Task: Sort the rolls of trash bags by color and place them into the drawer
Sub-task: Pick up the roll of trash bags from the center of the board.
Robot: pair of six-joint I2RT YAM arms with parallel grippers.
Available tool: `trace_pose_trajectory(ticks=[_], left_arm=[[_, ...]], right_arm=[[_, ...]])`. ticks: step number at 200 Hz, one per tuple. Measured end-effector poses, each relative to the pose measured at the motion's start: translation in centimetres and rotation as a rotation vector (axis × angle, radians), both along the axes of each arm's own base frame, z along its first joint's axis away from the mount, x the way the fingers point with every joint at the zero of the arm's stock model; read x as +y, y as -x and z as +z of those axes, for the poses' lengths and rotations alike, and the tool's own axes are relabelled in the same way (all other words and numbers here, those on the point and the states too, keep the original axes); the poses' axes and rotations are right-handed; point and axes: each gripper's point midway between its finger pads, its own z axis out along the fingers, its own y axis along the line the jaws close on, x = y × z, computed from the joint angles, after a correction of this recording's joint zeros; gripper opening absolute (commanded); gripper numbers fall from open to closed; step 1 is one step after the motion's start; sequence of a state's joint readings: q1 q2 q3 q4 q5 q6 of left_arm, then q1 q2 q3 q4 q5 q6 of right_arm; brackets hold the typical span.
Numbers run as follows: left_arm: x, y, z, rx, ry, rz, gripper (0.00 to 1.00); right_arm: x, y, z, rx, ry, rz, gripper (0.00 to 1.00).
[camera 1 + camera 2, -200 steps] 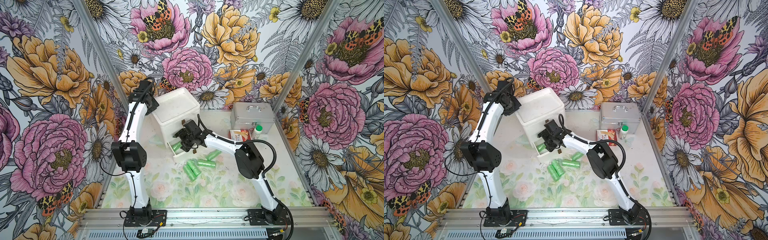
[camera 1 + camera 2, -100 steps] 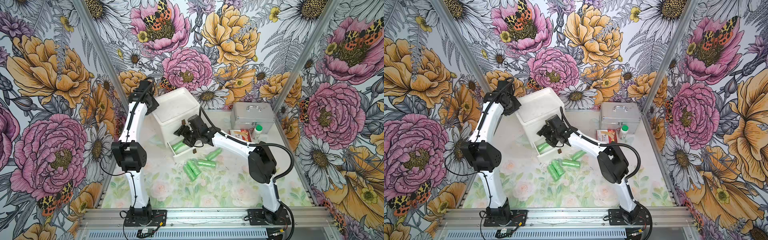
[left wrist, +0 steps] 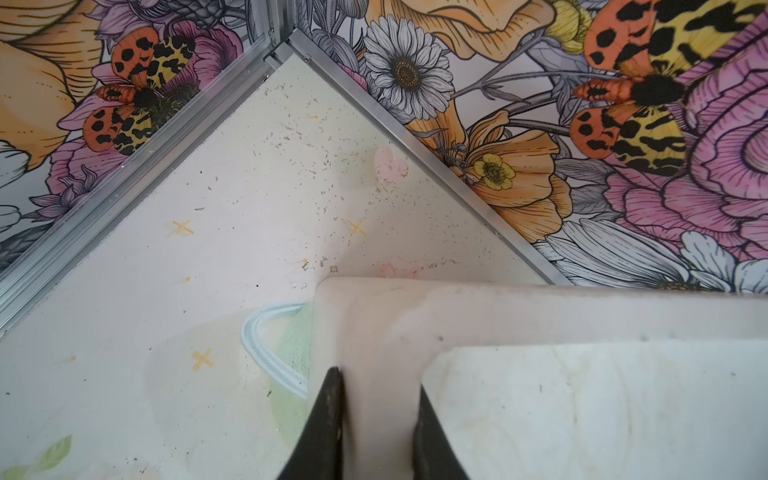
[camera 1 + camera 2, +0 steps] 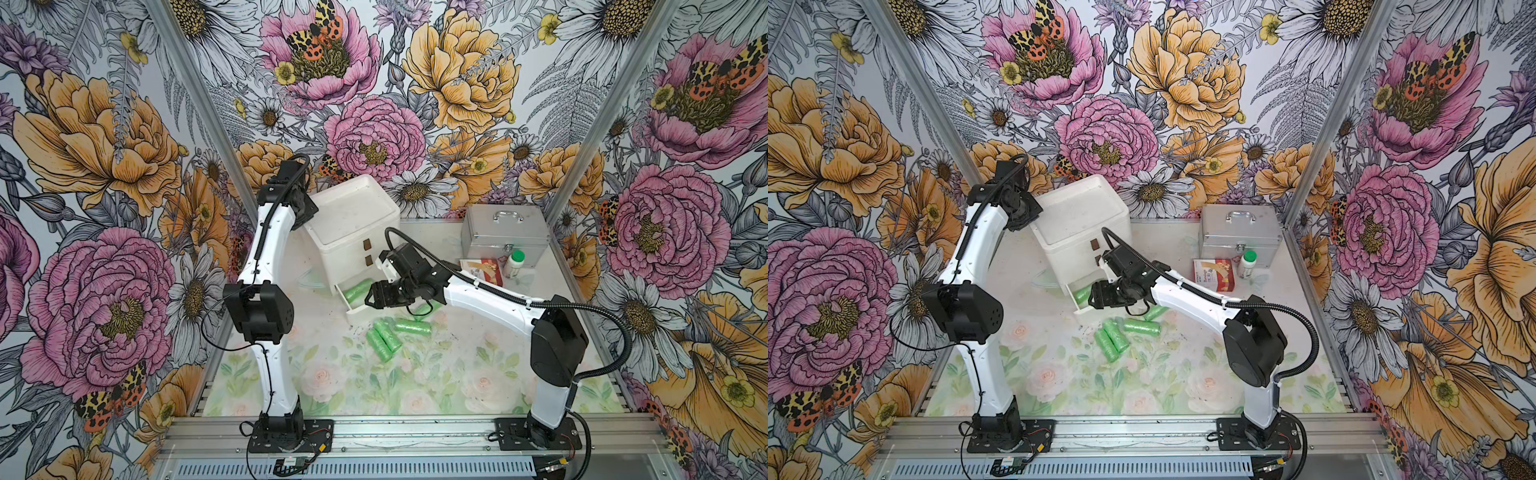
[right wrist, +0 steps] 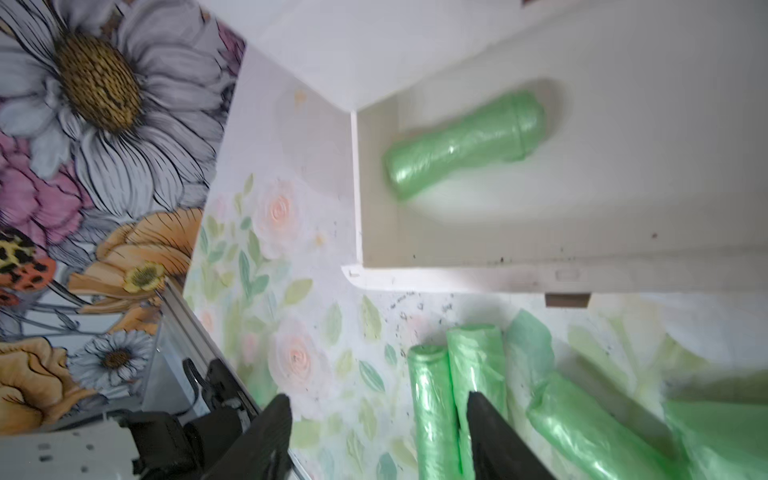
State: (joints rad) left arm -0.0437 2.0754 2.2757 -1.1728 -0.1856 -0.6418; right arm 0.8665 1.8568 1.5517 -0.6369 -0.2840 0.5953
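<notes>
Your right claw [image 5: 378,440] is open with nothing between its fingers, hanging close over the front wall of the pulled-out bottom drawer [image 5: 457,276]. One light green roll [image 5: 461,143] lies inside the drawer, beyond the fingertips. The loose green rolls [image 4: 384,338] lie on the worktop [image 4: 457,374] just below the claw on its other side, two of them touching side by side. Your left claw [image 3: 378,428] is clamped on the rim of the white drawer unit [image 3: 540,316], one finger outside the wall and one inside. From here, the touching pair is probably the main trap: if you close on one, you may pinch both or roll its neighbour away, and the glossy film looks likely to slip. If you drop too near the drawer front, you could knock it and jolt the unit against the left claw's thin hold. No lilac or yellow rolls show anywhere, and the two upper drawers are shut, so you cannot tell what is in them. Another roll [image 4: 428,308] is half hidden under the right arm. The right wrist view is slightly soft, but roll edges can be made out.
</notes>
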Motion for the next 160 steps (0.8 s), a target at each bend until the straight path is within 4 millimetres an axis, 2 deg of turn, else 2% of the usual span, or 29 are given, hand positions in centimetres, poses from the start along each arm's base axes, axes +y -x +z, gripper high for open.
trace_pose_trajectory(ticks=[40, 56, 76, 96, 160], left_arm=[[0.0, 0.0, 0.0, 0.000, 0.002, 0.004, 0.00], [0.0, 0.0, 0.0, 0.000, 0.002, 0.004, 0.00], [0.0, 0.0, 0.0, 0.000, 0.002, 0.004, 0.00], [0.0, 0.0, 0.0, 0.000, 0.002, 0.004, 0.00], [0.0, 0.0, 0.0, 0.000, 0.002, 0.004, 0.00]], right_arm=[[1.9, 7.0, -3.6, -0.050, 0.161, 0.246, 0.66], [1.8, 8.5, -5.6, -0.038, 0.217, 0.295, 0.66], [0.8, 8.9, -8.2, -0.019, 0.295, 0.305, 0.65], [-0.1, 8.9, -9.8, -0.008, 0.349, 0.305, 0.65], [-0.2, 8.3, -9.6, -0.037, 0.367, 0.299, 0.64]])
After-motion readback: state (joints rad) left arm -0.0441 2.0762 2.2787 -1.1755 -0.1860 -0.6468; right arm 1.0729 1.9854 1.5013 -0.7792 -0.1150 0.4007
